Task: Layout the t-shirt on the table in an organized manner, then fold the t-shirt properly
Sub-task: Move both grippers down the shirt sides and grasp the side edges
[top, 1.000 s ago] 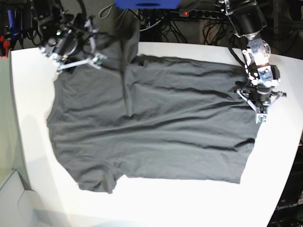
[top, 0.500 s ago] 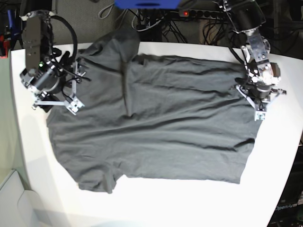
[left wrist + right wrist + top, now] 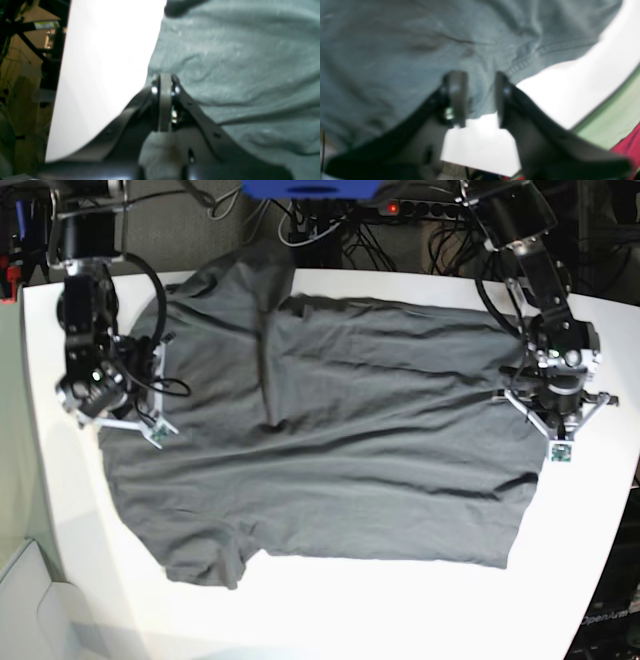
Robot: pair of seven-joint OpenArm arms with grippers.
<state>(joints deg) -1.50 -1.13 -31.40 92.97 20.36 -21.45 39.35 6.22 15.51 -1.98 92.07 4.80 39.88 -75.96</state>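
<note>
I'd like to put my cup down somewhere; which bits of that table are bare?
The white table is bare along the near edge below the t-shirt hem, and down the strip beside the right gripper. The far edge is crowded by cloth and the left gripper.

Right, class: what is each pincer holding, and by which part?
Left pincer is shut at the t-shirt's edge; grip unclear. Right pincer hovers over another edge, not yet gripping.

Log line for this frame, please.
t-shirt: spread on table | left pincer: shut at shirt edge | right pincer: hovering over shirt edge, partly open
</note>
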